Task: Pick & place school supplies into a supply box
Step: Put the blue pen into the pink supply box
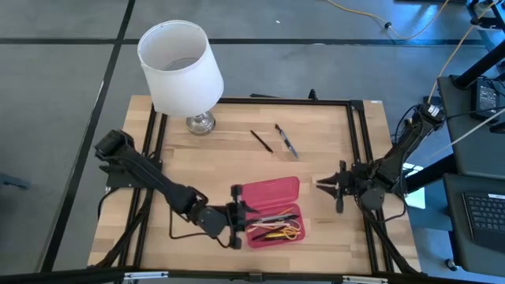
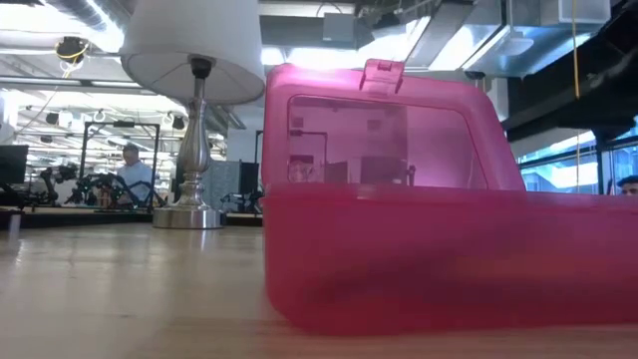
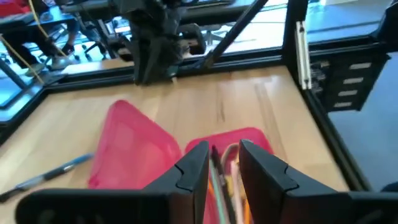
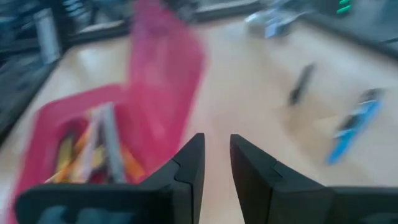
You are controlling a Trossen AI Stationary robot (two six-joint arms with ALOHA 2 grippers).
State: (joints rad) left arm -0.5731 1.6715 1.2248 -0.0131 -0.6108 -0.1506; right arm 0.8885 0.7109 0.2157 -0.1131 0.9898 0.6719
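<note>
Hovering my left gripper (image 1: 237,214) with fingers slightly apart at the supply box's (image 1: 272,193) left end, I judged most supplies packed; two pens (image 1: 286,140) lay farther away, needing my right gripper (image 1: 338,186), slightly parted.

Bare desk (image 1: 237,162) lies open across the frame's middle between the lamp (image 1: 183,67) at upper left and the supply box (image 1: 272,211) at lower centre, whose raised lid and the left tool (image 1: 237,225) at its left end block approach there.
</note>
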